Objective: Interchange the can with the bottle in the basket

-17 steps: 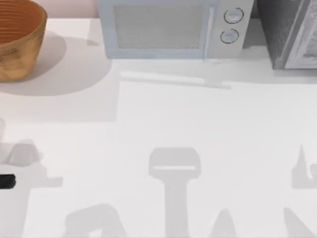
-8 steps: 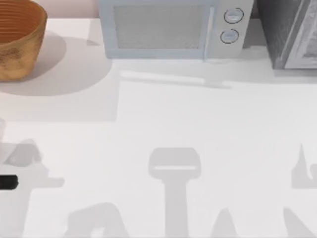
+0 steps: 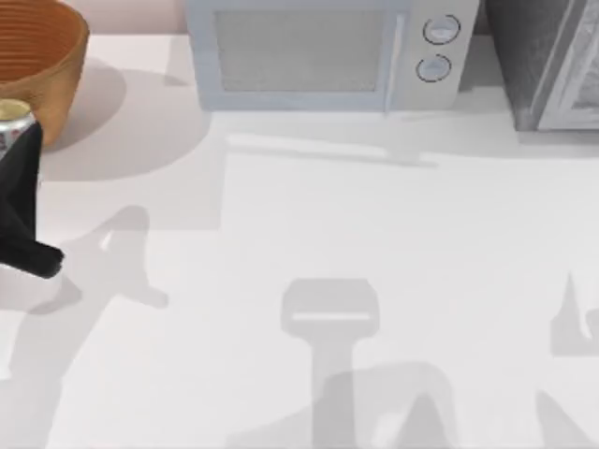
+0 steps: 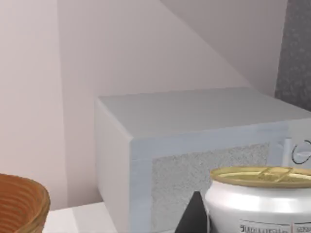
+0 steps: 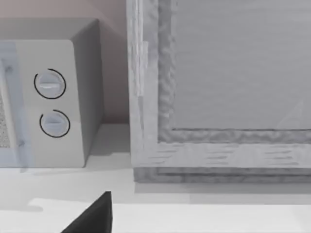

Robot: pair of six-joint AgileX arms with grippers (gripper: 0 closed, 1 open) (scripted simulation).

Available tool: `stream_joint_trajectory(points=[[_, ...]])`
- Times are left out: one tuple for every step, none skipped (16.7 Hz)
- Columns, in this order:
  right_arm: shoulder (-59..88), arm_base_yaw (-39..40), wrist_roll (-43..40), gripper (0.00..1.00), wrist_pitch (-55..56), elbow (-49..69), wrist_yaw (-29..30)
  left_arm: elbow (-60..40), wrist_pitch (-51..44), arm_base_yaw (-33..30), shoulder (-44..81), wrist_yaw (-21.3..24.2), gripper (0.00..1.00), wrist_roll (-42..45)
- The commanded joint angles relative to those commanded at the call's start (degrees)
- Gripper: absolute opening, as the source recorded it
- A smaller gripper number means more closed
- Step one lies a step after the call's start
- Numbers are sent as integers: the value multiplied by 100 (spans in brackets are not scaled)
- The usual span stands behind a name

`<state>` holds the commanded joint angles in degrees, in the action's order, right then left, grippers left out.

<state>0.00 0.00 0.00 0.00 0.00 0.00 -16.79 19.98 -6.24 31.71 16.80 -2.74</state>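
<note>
Left gripper (image 3: 13,140) was seen at the table's far left edge, raised, just near of the basket (image 3: 51,70). It was clamped on the can (image 3: 11,122), which was held upright, gold top up; red markings were visible on its white side. Can was off the table (image 3: 374,243), overlapping the basket's near wall in the top view; contact btwn can and basket could not be told. In the left wrist view the can (image 4: 260,201) was noted close up w/ one dark finger (image 4: 192,216) alongside, basket rim (image 4: 24,204) off to one side, microwave (image 4: 194,145) beyond. Microwave (image 3: 323,51) stood at far centre, a grey cabinet (image 3: 547,61) at far right. Right arm: parked at near right. One dark fingertip (image 5: 92,218) was recorded in the right wrist view; jaw state cannot be told.
</note>
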Motion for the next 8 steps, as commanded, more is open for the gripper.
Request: stream_joint_trajectory(points=[[0, 0, 0, 100, 0, 0, 0, -312, 357, -89, 584, 274, 0, 24], [0, 0, 0, 100, 0, 0, 0, -630, 720, -176, 1164, 555, 0, 64], [0, 0, 0, 100, 0, 0, 0, -949, 1082, -262, 1740, 839, 0, 111], [0, 0, 0, 100, 0, 0, 0, -1268, 1442, -349, 2318, 1126, 0, 162], [0, 0, 0, 100, 0, 0, 0, -1588, 1799, -436, 2907, 1416, 0, 216], [0, 0, 0, 100, 0, 0, 0, -1907, 2148, -530, 3517, 1711, 0, 269], [0, 0, 0, 100, 0, 0, 0, -2223, 2491, -630, 4129, 2008, 0, 319], [0, 0, 0, 100, 0, 0, 0, -2537, 2823, -734, 4735, 2305, 0, 367]])
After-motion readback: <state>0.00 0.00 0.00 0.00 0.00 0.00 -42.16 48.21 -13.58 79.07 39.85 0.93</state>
